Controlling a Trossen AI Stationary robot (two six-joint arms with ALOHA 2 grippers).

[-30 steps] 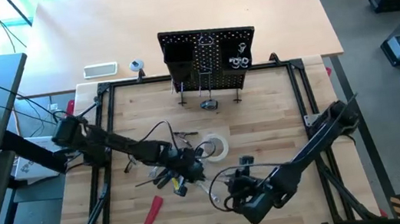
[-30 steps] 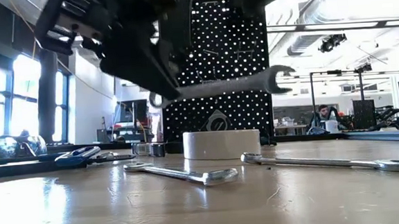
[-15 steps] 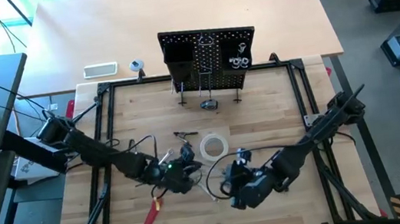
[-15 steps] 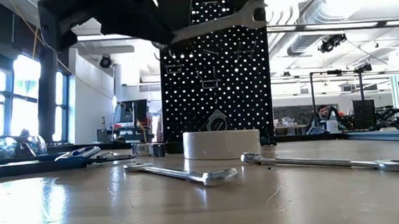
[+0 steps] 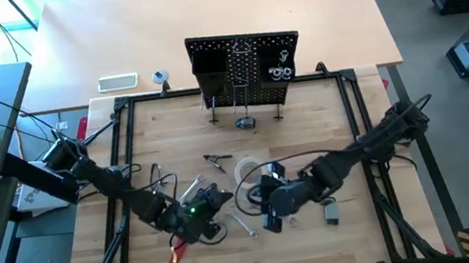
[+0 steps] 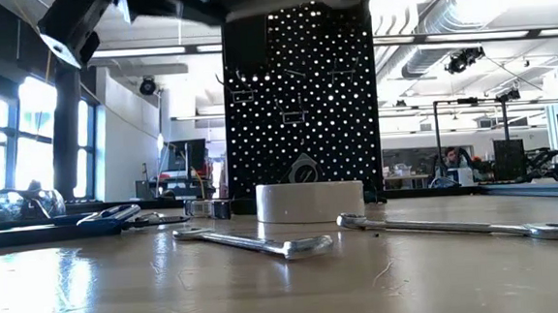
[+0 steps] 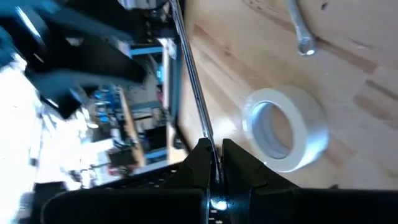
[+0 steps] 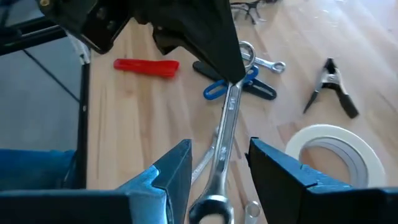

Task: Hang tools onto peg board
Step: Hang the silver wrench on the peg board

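Black perforated peg board (image 5: pixel 245 68), white tape roll (image 5: pixel 251 170), red-handled tool (image 8: pixel 147 66), silver wrench (image 8: pixel 225 132).

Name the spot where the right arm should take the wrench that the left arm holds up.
Grip the wrench on its bare shank just above the open-jaw end, since the left tool is clamped on the other end. Come in from the open-jaw end: the right tool sits open astride the shank there and probably only needs to close across it.

Table (image 5: pixel 325 129) is showing pale wood planks w/ a soft sheen. Wrench (image 8: pixel 225 134) is gleaming as polished metal; fingers (image 8: pixel 168 180) are looking like matt dark plastic. Tape roll (image 7: pixel 286 127) is looking smooth, white. Peg board (image 6: pixel 300 97) is showing black perforated metal.
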